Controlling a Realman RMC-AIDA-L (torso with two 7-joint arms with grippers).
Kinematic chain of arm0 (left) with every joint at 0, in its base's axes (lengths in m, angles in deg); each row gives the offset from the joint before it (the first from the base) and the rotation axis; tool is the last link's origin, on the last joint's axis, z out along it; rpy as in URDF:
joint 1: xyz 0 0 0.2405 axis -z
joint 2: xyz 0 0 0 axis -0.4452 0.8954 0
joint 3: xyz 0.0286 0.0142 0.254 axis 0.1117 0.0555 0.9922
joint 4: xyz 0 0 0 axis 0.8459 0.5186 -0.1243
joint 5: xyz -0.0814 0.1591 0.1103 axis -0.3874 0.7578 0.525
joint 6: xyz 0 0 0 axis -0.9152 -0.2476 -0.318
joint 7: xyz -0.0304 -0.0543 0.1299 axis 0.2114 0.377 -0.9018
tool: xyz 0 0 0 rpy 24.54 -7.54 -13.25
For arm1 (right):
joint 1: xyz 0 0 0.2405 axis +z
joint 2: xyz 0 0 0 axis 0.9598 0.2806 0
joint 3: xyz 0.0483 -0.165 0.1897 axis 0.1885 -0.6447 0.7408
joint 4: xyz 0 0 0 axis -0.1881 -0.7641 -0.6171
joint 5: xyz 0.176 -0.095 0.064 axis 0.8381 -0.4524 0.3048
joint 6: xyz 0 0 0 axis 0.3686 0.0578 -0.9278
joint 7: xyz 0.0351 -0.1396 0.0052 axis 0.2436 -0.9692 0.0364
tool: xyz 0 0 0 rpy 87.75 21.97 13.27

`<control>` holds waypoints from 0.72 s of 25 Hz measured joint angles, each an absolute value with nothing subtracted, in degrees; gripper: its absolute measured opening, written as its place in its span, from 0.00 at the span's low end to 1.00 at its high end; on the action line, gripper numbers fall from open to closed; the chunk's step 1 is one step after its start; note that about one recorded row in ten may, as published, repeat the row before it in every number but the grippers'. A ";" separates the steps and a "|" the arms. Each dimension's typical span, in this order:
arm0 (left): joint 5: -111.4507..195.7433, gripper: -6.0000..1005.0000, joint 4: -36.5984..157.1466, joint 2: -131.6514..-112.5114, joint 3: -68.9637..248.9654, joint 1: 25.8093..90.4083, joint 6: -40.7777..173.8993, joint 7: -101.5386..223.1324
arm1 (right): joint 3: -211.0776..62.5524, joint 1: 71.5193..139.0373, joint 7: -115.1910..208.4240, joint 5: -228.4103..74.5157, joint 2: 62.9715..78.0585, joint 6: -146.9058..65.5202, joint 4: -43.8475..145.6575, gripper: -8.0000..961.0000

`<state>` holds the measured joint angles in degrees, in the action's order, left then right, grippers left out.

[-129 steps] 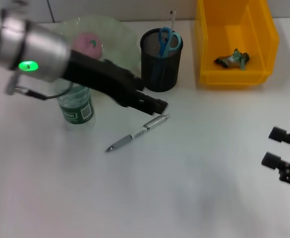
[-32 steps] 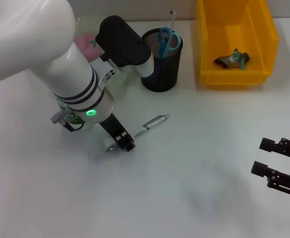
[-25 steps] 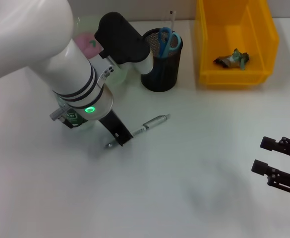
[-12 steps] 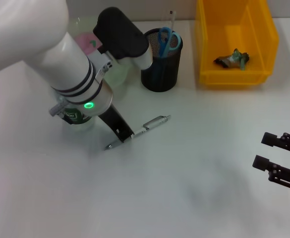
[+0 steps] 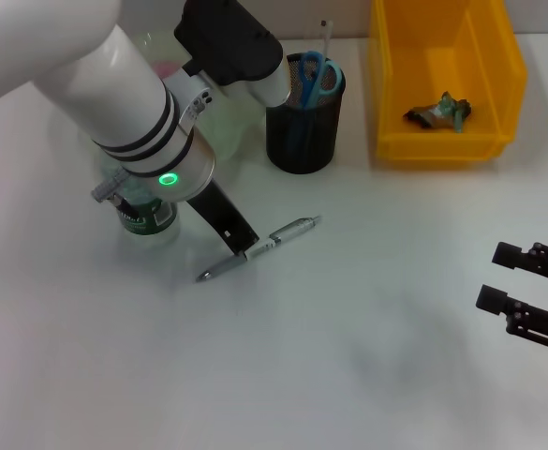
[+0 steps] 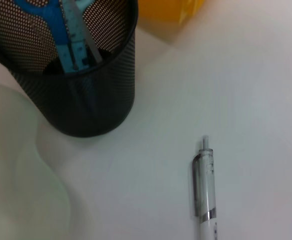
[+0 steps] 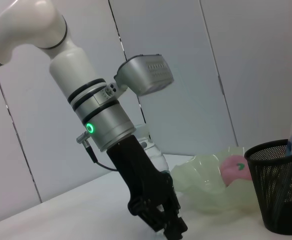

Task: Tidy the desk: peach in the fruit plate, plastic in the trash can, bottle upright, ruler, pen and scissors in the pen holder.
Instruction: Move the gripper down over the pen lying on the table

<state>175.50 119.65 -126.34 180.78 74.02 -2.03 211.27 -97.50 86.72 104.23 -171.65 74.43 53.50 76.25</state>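
Left hand (image 5: pixel 245 251) down on pen (image 5: pixel 262 247) mid-barrel; pen diagonal, clip end toward holder (image 5: pixel 302 117). Finger state unclear. Right hand (image 5: pixel 522 298) apart, far.

White desk (image 5: pixel 367 347), matte, faint soft shadows across it; far edge meets a pale wall (image 5: pixel 283 17) in head view; right wrist view shows grey-white wall panels (image 7: pixel 175 45) split by thin dark vertical seams; light even, diffuse.

The pen holder (image 5: pixel 301 117) is black metal mesh, matt. Near it, the pen (image 6: pixel 204 195) has a clear glossy plastic barrel with chrome bands. The desk (image 5: pixel 348 328) looks smooth white.
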 joint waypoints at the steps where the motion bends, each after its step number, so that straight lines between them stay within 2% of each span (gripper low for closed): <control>1: 175.50 0.12 119.32 -126.35 180.90 74.08 -1.96 211.41 | -97.50 86.82 104.23 -171.71 74.43 53.41 76.25 0.67; 6: 175.61 0.17 117.74 -126.34 181.04 74.53 -1.54 211.51 | -97.57 87.14 104.25 -171.82 74.43 52.75 76.25 0.67; 12: 175.59 0.39 115.86 -126.35 181.66 74.96 -0.82 210.98 | -97.93 87.59 104.27 -171.88 74.46 52.01 76.24 0.67; 14: 175.57 0.60 115.04 -126.35 182.07 75.09 -0.37 210.90 | -97.97 87.83 104.27 -171.94 74.48 51.77 76.03 0.67; 18: 175.53 0.60 114.62 -126.35 182.66 75.23 -0.02 210.86 | -98.04 88.16 104.27 -172.00 74.40 51.37 75.42 0.66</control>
